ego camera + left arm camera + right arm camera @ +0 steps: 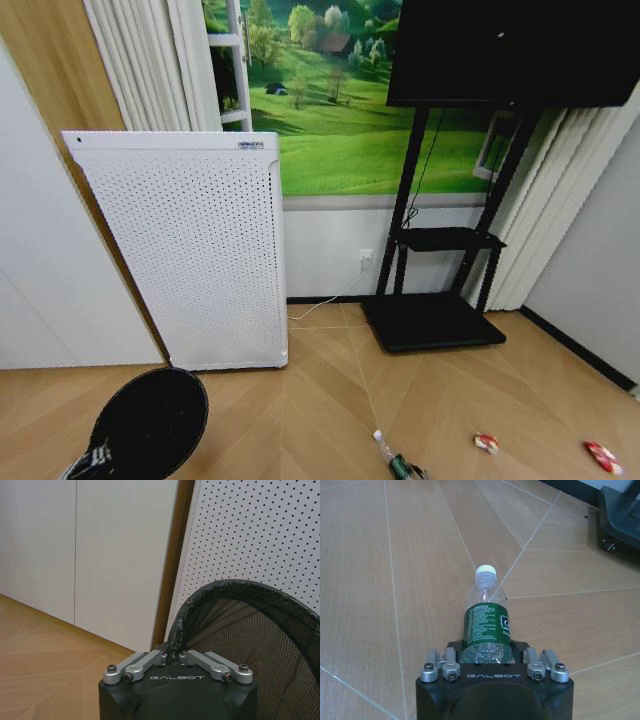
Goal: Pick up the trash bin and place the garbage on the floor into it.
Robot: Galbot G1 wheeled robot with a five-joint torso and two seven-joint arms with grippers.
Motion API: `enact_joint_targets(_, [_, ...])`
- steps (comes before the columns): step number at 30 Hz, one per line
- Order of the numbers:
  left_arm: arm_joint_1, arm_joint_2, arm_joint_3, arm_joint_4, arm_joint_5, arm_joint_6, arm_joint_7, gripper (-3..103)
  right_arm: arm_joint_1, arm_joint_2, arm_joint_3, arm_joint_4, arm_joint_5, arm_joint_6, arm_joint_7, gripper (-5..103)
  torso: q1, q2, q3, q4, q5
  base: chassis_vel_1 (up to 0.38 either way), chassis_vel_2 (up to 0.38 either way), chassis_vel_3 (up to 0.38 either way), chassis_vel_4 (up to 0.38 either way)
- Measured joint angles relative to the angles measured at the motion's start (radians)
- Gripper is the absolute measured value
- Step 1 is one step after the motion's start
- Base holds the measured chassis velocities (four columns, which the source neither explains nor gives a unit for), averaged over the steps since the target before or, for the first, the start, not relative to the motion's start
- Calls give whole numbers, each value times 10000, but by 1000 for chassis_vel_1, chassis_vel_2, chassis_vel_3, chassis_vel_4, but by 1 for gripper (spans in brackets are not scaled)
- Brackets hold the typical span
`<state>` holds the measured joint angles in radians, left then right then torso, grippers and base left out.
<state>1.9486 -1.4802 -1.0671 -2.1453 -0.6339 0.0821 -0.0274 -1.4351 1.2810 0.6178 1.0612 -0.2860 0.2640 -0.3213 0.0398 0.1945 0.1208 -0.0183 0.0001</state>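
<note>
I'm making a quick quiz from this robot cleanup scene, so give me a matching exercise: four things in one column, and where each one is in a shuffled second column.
Things:
1. trash bin
2. bottle
3. two red-and-white wrappers
4. white perforated appliance

Places:
A. loose on the floor, to the robot's right of the bottle
B. standing against the wall
C. rim pinched by the left claw
D. between the fingers of the right claw

Pairs: 1-C, 2-D, 3-A, 4-B

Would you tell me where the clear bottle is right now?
The clear bottle lies on the wood floor between the right gripper's fingers, left of the two wrappers.
</note>
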Motion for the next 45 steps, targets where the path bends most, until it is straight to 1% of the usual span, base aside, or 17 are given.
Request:
enact_joint_targets(2, [13,4,-42,-7,-64,0,-4,4,3,11,6,-10,-188,16,191,41,0,0,0,0,-3,0,0,0,0])
enact_joint_targets(4, [19,5,-46,-8,-86,0,-4,4,15,29,27,-39,-365,55,304,41,0,0,0,0,-2,0,0,0,0])
enact_joint_targets(6, [18,7,-42,8,-116,-5,-4,4,20,39,85,-35,-639,142,386,32,0,0,0,1,0,0,0,0,0])
enact_joint_targets(8, [11,7,-32,39,-116,-13,-5,4,-13,36,101,33,-643,151,393,29,0,0,0,1,1,0,0,0,0])
enact_joint_targets(11, [-24,34,55,96,-108,-15,-8,4,-181,-14,197,527,-369,169,378,22,0,0,0,1,3,0,0,0,0])
enact_joint_targets(13, [-200,261,244,198,-175,112,-52,4,-615,-254,366,1583,450,209,362,18,0,0,0,3,1,0,0,0,0])
enact_joint_targets(17, [-494,713,464,320,-395,360,-141,4,-1061,-526,580,2569,1125,262,344,18,0,1,0,4,-5,0,0,0,0])
enact_joint_targets(20, [-1307,2016,1202,604,-1069,661,-530,4,-2102,-1024,984,4344,2796,431,186,18,0,0,0,2,-6,0,0,0,0])
enact_joint_targets(21, [-1307,2016,1202,604,-1069,661,-530,4,-2102,-1024,984,4344,2796,431,186,18,0,0,0,2,-6,0,0,0,0])
enact_joint_targets(23, [-1840,2552,1751,774,-1696,714,-975,4,-2763,-1200,1049,5311,3450,743,36,18,0,0,0,-4,-2,0,0,0,0])
enact_joint_targets(25, [-2225,2822,2321,997,-2216,757,-1228,4,-3339,-1164,1112,6427,3787,1149,-378,18,0,0,0,-9,-4,0,0,0,0])
enact_joint_targets(29, [-2388,2909,2885,1324,-2309,709,-1307,4,-3890,-1161,843,8038,4287,1228,-914,18,1,0,0,3,0,0,0,0,0])
enact_joint_targets(36, [-2829,3328,4199,1708,-2309,570,-1305,4,-4106,-1053,197,9663,4398,1092,-1669,18,0,0,0,3,-1,0,0,0,0])
enact_joint_targets(38, [-3329,3807,5151,2123,-2320,506,-1058,4,-4099,-1132,-198,10354,4463,998,-1954,18,0,0,0,0,-2,0,0,0,0])
enact_joint_targets(39, [-3329,3807,5151,2123,-2320,506,-1058,4,-4099,-1132,-198,10354,4463,998,-1954,18,0,0,0,0,-2,0,0,0,0])
enact_joint_targets(40, [-3613,4027,5603,2412,-2368,517,-895,4,-4020,-1202,-408,10476,4408,1012,-2006,18,0,0,0,-1,-2,0,0,0,0])
enact_joint_targets(45, [-4602,4539,7206,3578,-2482,528,-324,4,-3550,-1192,-1316,10194,4150,1041,-2056,18,1,0,1,1,-2,0,0,0,0])
